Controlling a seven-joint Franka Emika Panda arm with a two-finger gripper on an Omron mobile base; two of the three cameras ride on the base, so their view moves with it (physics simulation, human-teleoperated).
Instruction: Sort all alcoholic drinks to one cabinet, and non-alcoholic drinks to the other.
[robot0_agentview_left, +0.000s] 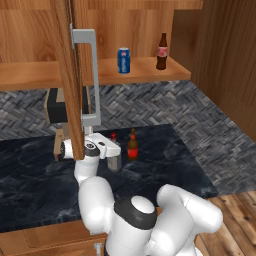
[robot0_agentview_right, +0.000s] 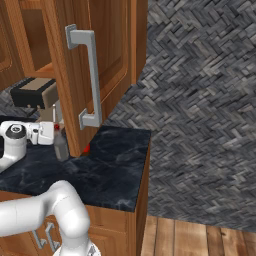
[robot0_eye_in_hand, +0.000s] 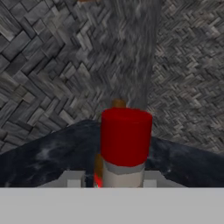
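The clear liquor bottle (robot0_agentview_left: 114, 159) with its red cap (robot0_eye_in_hand: 126, 135) stands on the dark counter (robot0_agentview_left: 165, 165). My gripper (robot0_eye_in_hand: 113, 180) is open and level with the neck, one pale fingertip (robot0_eye_in_hand: 72, 179) on each side; a gap shows at the left. The hand (robot0_agentview_left: 102, 148) comes at it from the left. Just behind the liquor bottle stands the brown beer bottle (robot0_agentview_left: 132, 145) with a red label. The blue soda can (robot0_agentview_left: 123, 60) and the small cola bottle (robot0_agentview_left: 161, 51) stand upright on the open cabinet shelf (robot0_agentview_left: 145, 72) above.
An open wooden cabinet door (robot0_agentview_left: 67, 75) with a grey handle (robot0_agentview_right: 85, 75) hangs right above my hand. A brown-and-black appliance (robot0_agentview_left: 57, 107) sits at the counter's back left. The counter ends at its right edge (robot0_agentview_right: 145, 170), with herringbone wall beyond.
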